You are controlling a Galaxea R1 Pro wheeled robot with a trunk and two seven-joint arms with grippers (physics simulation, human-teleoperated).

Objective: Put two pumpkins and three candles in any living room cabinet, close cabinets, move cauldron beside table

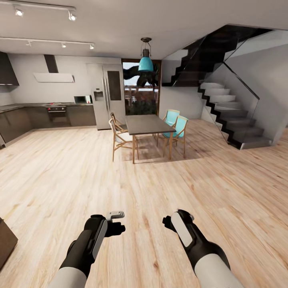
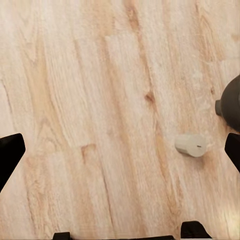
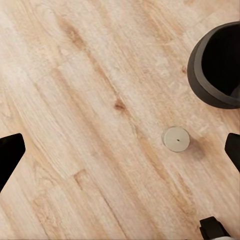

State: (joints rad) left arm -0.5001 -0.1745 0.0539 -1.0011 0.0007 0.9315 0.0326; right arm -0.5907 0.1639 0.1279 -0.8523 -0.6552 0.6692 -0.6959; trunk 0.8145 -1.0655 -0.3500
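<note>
In the left wrist view a stubby beige candle (image 2: 191, 145) stands upright on the wood floor, beside the black curve of the cauldron (image 2: 231, 102). The right wrist view has the candle (image 3: 176, 139) seen end-on, with the cauldron's (image 3: 216, 65) wide black mouth a short way from it. My left gripper (image 2: 120, 155) and right gripper (image 3: 120, 155) both hang open above the floor, holding nothing. In the head view the left gripper (image 1: 117, 222) and right gripper (image 1: 169, 222) reach forward over bare planks. The pumpkins and the table are out of view.
A dark-topped dining table (image 1: 147, 124) with wooden and teal chairs stands ahead. The kitchen units (image 1: 48, 116) and fridge (image 1: 108, 96) are behind it on the left, and a staircase (image 1: 232, 116) rises on the right. A dark-brown furniture corner (image 1: 6, 240) juts in at the lower left.
</note>
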